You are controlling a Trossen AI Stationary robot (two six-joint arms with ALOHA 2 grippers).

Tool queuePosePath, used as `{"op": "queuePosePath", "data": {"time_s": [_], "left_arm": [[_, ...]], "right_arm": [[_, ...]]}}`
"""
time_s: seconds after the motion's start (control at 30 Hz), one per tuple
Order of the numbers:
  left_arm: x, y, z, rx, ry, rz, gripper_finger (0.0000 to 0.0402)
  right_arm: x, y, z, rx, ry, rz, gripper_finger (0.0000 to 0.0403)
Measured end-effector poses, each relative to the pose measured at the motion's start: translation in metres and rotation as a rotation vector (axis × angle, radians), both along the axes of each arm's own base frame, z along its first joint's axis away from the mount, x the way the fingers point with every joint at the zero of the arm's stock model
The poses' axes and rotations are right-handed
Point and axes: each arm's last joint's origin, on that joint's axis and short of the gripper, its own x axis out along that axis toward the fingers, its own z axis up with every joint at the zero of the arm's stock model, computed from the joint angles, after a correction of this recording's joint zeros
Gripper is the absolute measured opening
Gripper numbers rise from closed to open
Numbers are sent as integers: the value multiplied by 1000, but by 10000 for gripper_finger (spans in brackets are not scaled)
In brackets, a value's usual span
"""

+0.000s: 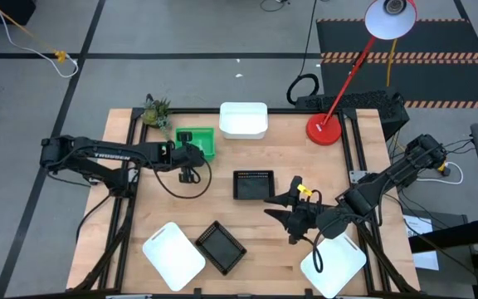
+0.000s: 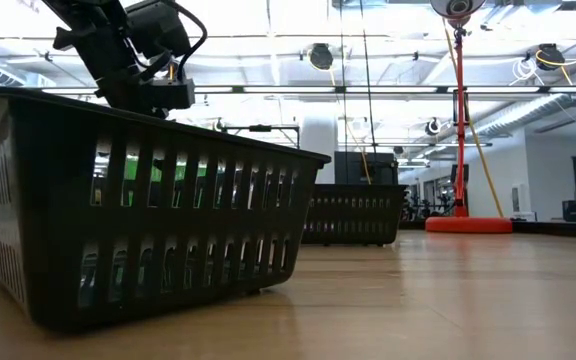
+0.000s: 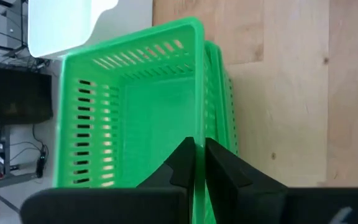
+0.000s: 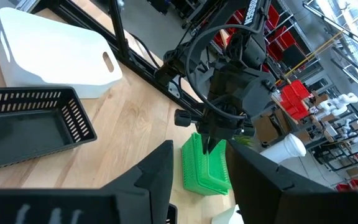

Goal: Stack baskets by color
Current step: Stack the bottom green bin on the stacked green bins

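Two bright green baskets (image 1: 196, 141) stand nested at the table's far left, the upper one (image 3: 135, 106) sitting slightly askew in the lower one (image 3: 224, 99). My left gripper (image 1: 196, 153) reaches them from the left and is shut on the upper one's wall. One black basket (image 1: 253, 184) rests at mid-table and another (image 1: 221, 247) near the front edge. White baskets lie at the far middle (image 1: 243, 119), near left (image 1: 173, 255) and near right (image 1: 333, 264). My right gripper (image 1: 280, 218) hovers open right of centre, holding nothing. My left gripper pinches the upper green basket's side wall at its rim (image 3: 199, 140), one finger (image 3: 182, 165) inside the basket and the other (image 3: 222, 168) outside. The fingers slant down onto it from the table's left. The basket sits nested in the lower green one, which stands on the table.
A red round lamp base (image 1: 324, 129) with its slanting pole stands at the far right, and a small plant (image 1: 156, 110) sits at the far left corner. Bare wood lies between the green stack and the middle black basket. The near black basket (image 2: 148, 200) fills the low view's foreground.
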Motion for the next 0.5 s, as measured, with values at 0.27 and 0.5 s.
{"op": "queuePosePath", "data": {"time_s": [0.27, 0.5], "left_arm": [[-1, 0, 0, -3, 6, 0, 18], [-1, 0, 0, -5, 2, 5, 44]], "right_arm": [[0, 0, 0, 0, 0, 0, 139], [0, 0, 0, 0, 0, 0, 139]]}}
